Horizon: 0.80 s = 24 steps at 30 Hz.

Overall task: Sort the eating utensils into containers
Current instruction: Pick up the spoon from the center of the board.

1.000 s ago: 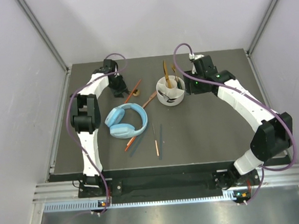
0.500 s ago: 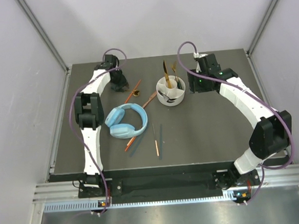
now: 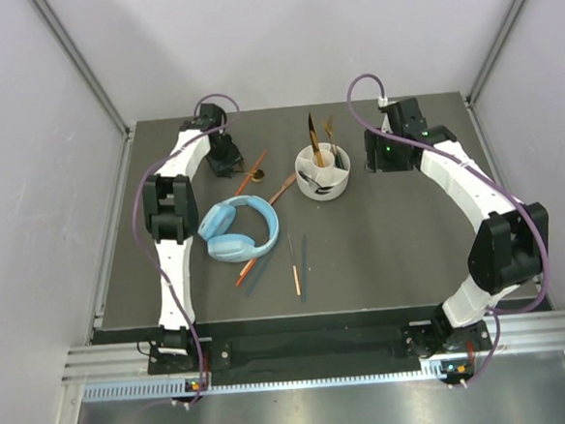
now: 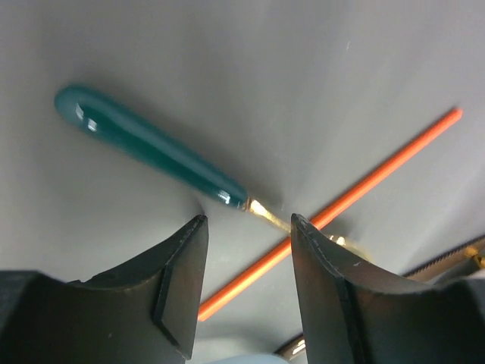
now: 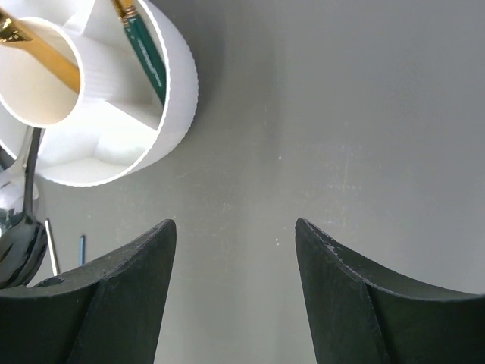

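Eating utensils are divided between the white divided holder (image 3: 323, 184) and the dark counter (image 3: 411, 251). Inside the holder, a gold utensil (image 5: 42, 51) is stood in the round centre compartment and a teal-handled utensil (image 5: 144, 53) is leaned in an outer compartment against the wall. A dark shiny spoon (image 5: 17, 227) is seen at the holder's edge in the right wrist view; whether it is inside a compartment cannot be determined. On the counter, a loose teal-handled piece (image 4: 151, 144) with a gold neck is laid flat at the far left, and its neck is crossed by an orange chopstick (image 4: 364, 182); which of the two is on top cannot be told. A brownish knife is laid between the holder and the light blue headphones (image 3: 238, 230). An orange and teal pair (image 3: 298, 267) is laid side by side nearer the arm bases, and further sticks (image 3: 248, 270) are partly covered by the headphones. The left end effector (image 4: 246, 227) is positioned over the loose teal-handled piece, with its fingers apart on either side of the gold neck and nothing clamped. The right end effector (image 5: 235, 227) is positioned just right of the holder, clear of it, with its fingers spread apart over bare counter and nothing between them.
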Each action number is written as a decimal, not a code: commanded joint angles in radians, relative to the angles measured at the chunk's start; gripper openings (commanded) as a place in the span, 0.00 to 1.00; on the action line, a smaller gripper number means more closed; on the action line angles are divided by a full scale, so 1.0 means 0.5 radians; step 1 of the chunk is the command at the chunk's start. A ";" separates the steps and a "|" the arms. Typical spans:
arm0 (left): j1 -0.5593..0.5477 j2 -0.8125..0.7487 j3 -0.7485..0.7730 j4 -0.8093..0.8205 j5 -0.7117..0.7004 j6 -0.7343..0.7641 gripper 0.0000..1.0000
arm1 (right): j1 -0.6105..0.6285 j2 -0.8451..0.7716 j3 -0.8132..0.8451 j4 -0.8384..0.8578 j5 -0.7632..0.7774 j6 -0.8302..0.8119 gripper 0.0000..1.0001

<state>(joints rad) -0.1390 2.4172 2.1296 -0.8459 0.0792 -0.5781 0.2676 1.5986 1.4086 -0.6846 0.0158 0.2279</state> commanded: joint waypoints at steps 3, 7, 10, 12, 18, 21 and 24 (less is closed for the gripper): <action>-0.016 0.151 0.266 -0.195 -0.097 -0.037 0.54 | -0.081 0.006 0.042 0.059 -0.090 -0.005 0.64; -0.032 0.200 0.254 -0.259 -0.097 -0.077 0.54 | -0.139 -0.028 -0.037 0.068 -0.114 0.004 0.65; -0.047 0.221 0.266 -0.311 -0.103 -0.086 0.53 | -0.194 -0.052 -0.083 0.081 -0.142 0.001 0.65; -0.053 0.246 0.318 -0.373 -0.137 -0.095 0.53 | -0.234 -0.068 -0.096 0.090 -0.163 0.001 0.65; -0.096 0.304 0.413 -0.667 -0.287 -0.190 0.51 | -0.317 -0.114 -0.120 0.130 -0.292 0.044 0.65; -0.112 0.347 0.404 -0.686 -0.272 -0.319 0.50 | -0.345 -0.138 -0.172 0.172 -0.360 0.072 0.65; -0.112 0.421 0.426 -0.692 -0.266 -0.475 0.42 | -0.372 -0.166 -0.237 0.182 -0.400 0.081 0.65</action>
<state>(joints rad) -0.1905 2.5320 2.3428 -1.1019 -0.0288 -0.6968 0.1055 1.5768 1.3193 -0.6350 -0.1261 0.2481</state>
